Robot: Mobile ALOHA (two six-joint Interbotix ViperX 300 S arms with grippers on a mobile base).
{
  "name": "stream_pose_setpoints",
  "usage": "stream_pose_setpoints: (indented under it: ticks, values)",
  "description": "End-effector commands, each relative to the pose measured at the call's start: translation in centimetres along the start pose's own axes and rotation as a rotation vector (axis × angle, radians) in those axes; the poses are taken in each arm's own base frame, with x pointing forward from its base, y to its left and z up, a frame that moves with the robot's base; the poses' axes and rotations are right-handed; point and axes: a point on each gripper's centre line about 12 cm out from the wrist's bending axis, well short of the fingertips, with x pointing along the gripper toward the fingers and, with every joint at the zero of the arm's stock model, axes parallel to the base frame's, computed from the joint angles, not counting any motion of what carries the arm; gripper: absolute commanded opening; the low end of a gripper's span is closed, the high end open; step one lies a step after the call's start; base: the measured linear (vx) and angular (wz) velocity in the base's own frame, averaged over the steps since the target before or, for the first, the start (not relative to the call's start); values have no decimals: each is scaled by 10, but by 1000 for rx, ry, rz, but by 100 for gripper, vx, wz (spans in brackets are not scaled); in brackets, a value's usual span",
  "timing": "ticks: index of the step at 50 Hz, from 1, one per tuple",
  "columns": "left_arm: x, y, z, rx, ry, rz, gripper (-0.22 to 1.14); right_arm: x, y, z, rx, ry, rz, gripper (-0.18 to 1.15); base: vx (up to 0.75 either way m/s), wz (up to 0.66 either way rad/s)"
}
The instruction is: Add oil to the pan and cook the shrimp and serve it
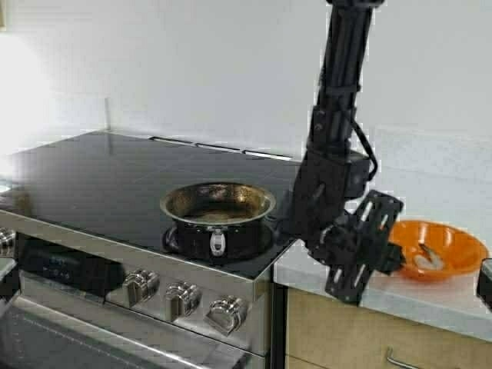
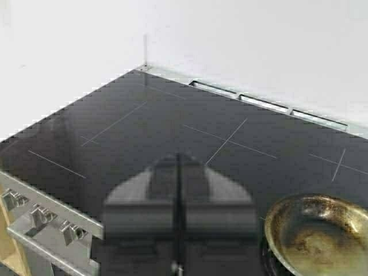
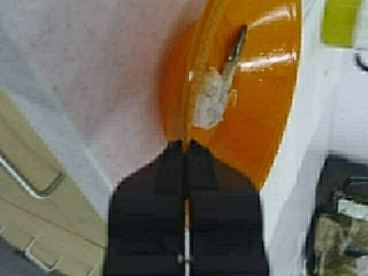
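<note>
1. The right hand (image 3: 185, 150) is clenched, its two fingers shut on the near rim of the orange bowl (image 1: 440, 250) on the bench (image 1: 430, 296).
2. The shrimp (image 3: 210, 98) lies inside that bowl, just past the fingertips and a little off the closing line. Its long axis runs away from the hand, tail end farthest.
3. The left hand (image 2: 178, 164) is also clenched, but empty, held over the black cooktop (image 2: 144, 132), with the pan (image 2: 322, 230) off to one side of it.
4. In the high view the pan (image 1: 217, 206) sits on the front burner, well apart from the bowl, with no oil visible inside it.
5. The right hand is far nearer the shrimp; I judge it must keep its fingers shut on the rim to lift the bowl to the pan.
</note>
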Motion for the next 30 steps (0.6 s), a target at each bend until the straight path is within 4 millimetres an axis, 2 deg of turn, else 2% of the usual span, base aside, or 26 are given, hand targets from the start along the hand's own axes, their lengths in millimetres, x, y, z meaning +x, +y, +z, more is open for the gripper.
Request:
stream_pose_setpoints:
  ticks: [1, 6, 11, 19, 30]
  values:
    - [1, 0, 3, -5, -8, 1, 3, -31, -24, 25, 49, -88, -21, 5, 0, 0]
    - [1, 0, 4, -5, -9, 1, 3, -55, -38, 39, 36, -144, -46, 5, 0, 0]
    - [1, 0, 3, -5, -8, 3, 3, -84, -52, 62, 38, -220, -62, 5, 0, 0]
    - [1, 0, 4, -5, -9, 1, 3, -136, -90, 105, 199, -369, -4, 5, 0, 0]
    - [1, 0, 4, -5, -9, 1, 3, -188, -141, 165, 373, -552, 164, 5, 0, 0]
